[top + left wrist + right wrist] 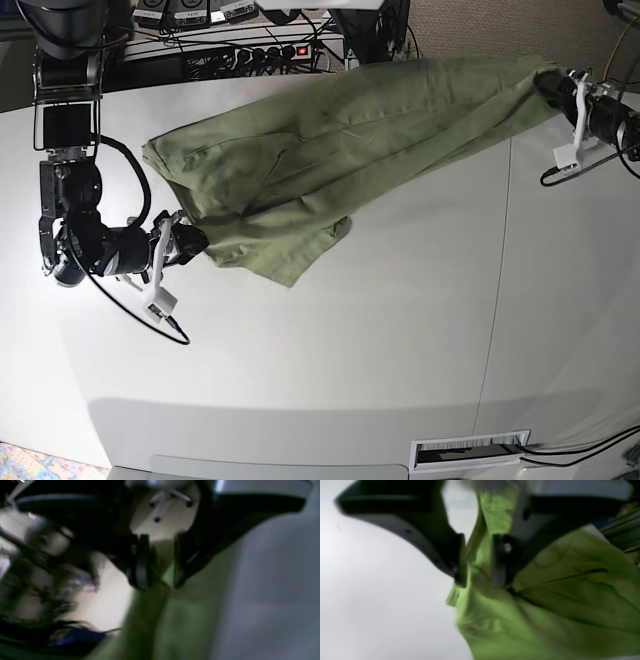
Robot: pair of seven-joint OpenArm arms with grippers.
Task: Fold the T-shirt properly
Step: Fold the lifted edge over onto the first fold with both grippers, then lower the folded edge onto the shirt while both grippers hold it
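Spanning table (pixel 350 350): T-shirt (pixel 330 140) | left jaws parted around cloth | right jaws parted around hem

White table (pixel 400 350) — green T-shirt (pixel 330 140) spread across far half, wrinkled.

- I can read no text, label, brand, number or sign in any of my three views.
- The T-shirt (pixel 330 140) shows me plain green cloth with no print.
- The boxes on the shelf behind the bench (pixel 400 330) carry pale patches in the base view, too small for me to read.
- Both wrist views are too blurred for any lettering.
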